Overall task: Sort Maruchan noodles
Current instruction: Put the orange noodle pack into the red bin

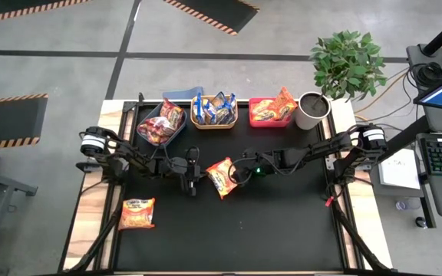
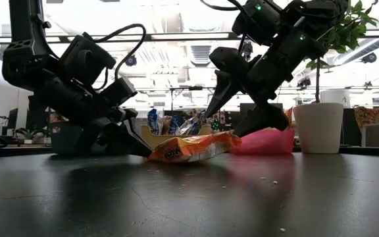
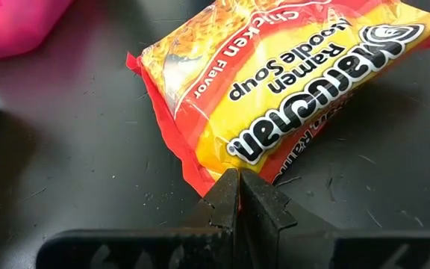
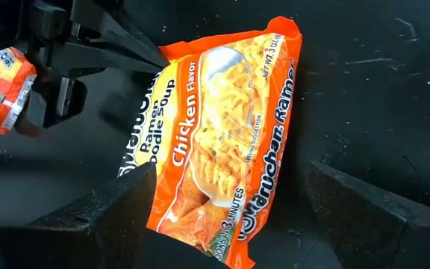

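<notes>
High view: a chicken packet (image 1: 222, 177) lies mid-table, the left gripper (image 1: 193, 184) and right gripper (image 1: 237, 173) flanking it. Left wrist view: fingers (image 3: 234, 202) pressed together on the packet's edge (image 3: 275, 97). Right wrist view: fingers (image 4: 118, 205) spread over the packet (image 4: 215, 149).

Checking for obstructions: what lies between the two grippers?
High view: only a chicken ramen packet between the left gripper and right gripper.

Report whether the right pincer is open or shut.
Open: the right pincer has its fingers spread wide either side of the chicken ramen packet.
</notes>
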Motion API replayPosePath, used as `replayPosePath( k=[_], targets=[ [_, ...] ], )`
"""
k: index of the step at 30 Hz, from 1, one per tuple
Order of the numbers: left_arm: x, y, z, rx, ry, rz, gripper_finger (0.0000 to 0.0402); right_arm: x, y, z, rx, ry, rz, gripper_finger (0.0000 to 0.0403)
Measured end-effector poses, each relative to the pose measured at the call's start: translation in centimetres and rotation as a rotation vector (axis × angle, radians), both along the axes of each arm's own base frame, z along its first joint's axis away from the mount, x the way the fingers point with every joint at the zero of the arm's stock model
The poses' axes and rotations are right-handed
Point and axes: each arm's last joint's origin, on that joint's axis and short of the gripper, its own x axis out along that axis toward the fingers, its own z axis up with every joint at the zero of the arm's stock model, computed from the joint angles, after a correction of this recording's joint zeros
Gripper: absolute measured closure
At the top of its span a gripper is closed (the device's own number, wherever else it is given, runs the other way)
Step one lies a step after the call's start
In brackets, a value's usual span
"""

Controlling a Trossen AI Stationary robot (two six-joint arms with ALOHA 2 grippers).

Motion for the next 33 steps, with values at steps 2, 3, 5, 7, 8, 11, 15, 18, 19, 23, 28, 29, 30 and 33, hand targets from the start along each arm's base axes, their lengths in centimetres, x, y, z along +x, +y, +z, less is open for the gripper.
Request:
replayPosePath(
  k=[2,3,5,7,8,11,15,18,19,23,28,29,30,33],
  targets=[
    [0.0,0.0,0.0,0.0,0.0,0.0,0.04,0.0,0.0,0.0,0.0,0.0,0.0,0.0073],
    [0.0,0.0,0.0,0.0,0.0,0.0,0.04,0.0,0.0,0.0,0.0,0.0,0.0,0.0073],
    [0.0,0.0,0.0,0.0,0.0,0.0,0.04,0.0,0.0,0.0,-0.002,-0.001,-0.002,0.0073],
    [0.0,0.0,0.0,0.0,0.0,0.0,0.04,0.0,0.0,-0.1,-0.001,-0.001,-0.003,0.0073],
    [0.0,0.0,0.0,0.0,0.0,0.0,0.04,0.1,0.0,-0.2,0.005,-0.005,-0.008,0.0073],
    [0.0,0.0,0.0,0.0,0.001,0.0,0.04,0.3,0.0,-0.7,0.023,0.006,-0.026,0.0074],
    [0.0,0.0,0.0,-0.003,0.002,0.002,0.04,0.7,0.0,-1.8,0.043,0.02,-0.044,0.0074],
    [0.0,0.0,0.0,-0.003,0.002,0.002,0.04,1.1,0.1,-2.3,0.055,-0.002,-0.035,0.0074],
    [0.0,0.0,0.0,-0.003,0.002,0.002,0.04,1.3,0.1,-2.4,0.062,-0.019,-0.027,0.0074],
    [0.0,0.0,0.0,-0.003,0.003,0.002,0.04,1.8,0.0,-2.6,0.064,-0.062,-0.024,0.0074],
    [0.0,0.0,0.0,-0.003,0.004,0.002,0.04,2.4,-0.2,-2.8,0.072,-0.117,-0.034,0.0074],
    [0.0,0.0,0.0,-0.003,0.004,0.002,0.04,2.5,-0.2,-2.9,0.072,-0.128,-0.034,0.0074],
    [0.0,0.0,0.0,-0.003,0.004,0.002,0.04,2.7,-0.2,-3.0,0.072,-0.14,-0.033,0.0074],
    [0.0,0.0,0.0,-0.003,0.003,0.002,0.04,3.0,-0.2,-3.3,0.068,-0.168,-0.029,0.0074]
  ],
)
